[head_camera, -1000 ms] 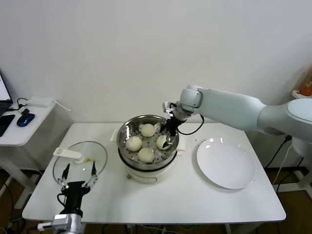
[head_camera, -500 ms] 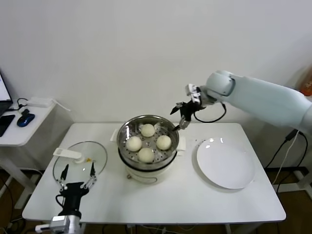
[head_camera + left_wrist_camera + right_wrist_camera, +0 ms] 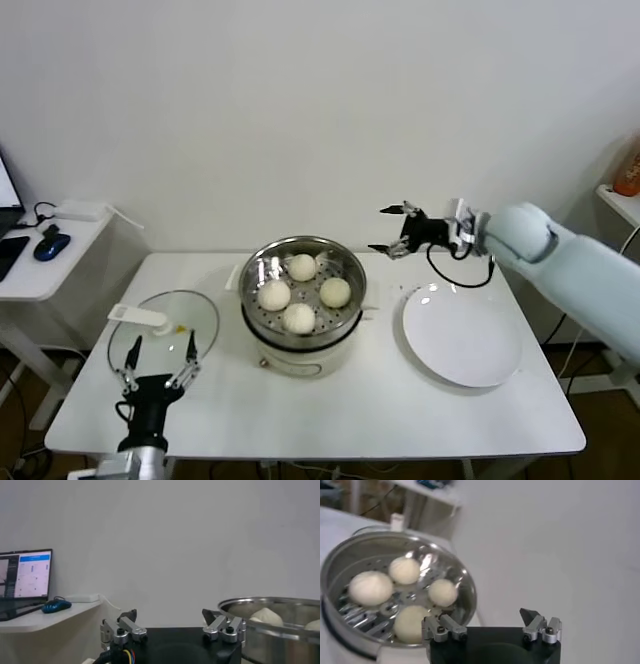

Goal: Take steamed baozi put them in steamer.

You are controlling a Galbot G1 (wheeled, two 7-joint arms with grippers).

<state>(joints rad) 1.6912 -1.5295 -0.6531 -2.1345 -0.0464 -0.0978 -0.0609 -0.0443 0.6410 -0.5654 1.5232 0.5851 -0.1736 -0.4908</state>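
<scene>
All four steamed baozi point(image 3: 303, 291) lie on the perforated floor of the steamer point(image 3: 262, 330), which stands mid-desk point(image 3: 350, 400) toward the rear edge. The right pincer point(image 3: 395, 230) hangs spread and empty above the rear edge, between steamer and white plate point(image 3: 463, 337). The left pincer point(image 3: 160, 362), also spread and empty, sits at the front-left corner over the glass lid point(image 3: 165, 322).

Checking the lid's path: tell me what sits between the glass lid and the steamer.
Nothing. In the head view, only bare white table separates the glass lid from the steamer, which holds four baozi.
</scene>
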